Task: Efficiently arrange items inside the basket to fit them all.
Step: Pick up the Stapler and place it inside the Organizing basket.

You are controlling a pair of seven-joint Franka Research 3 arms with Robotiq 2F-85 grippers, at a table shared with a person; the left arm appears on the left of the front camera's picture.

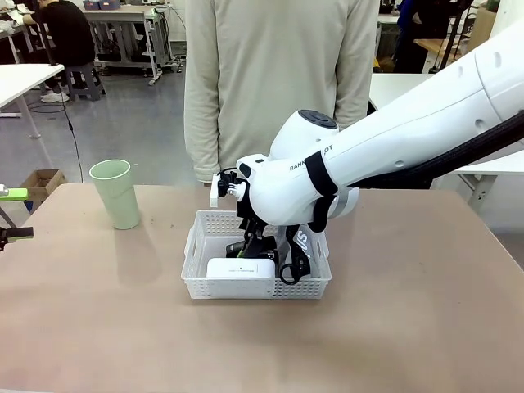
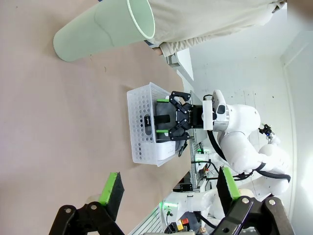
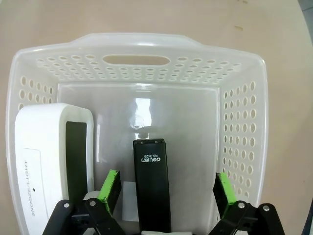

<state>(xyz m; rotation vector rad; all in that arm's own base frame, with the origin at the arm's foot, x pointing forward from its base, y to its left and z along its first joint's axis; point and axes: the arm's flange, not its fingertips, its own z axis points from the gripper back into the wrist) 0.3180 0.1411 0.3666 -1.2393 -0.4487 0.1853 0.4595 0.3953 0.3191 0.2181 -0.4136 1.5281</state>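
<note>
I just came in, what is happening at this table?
The right claw is inside the white basket, open, astride the black stapler that lies beside the white case. The grey pouch is in the basket too. The pale green cup stands outside, on the table. The left claw hangs open. A person stands opposite.

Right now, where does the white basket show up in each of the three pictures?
Front view: the basket sits on the table, just below the picture's middle.
Left wrist view: the basket is in the middle, turned sideways, with the right gripper reaching into it.
Right wrist view: the basket is seen from above, handle slot at the top.
Shared landmark: the white case lying inside it.
</note>
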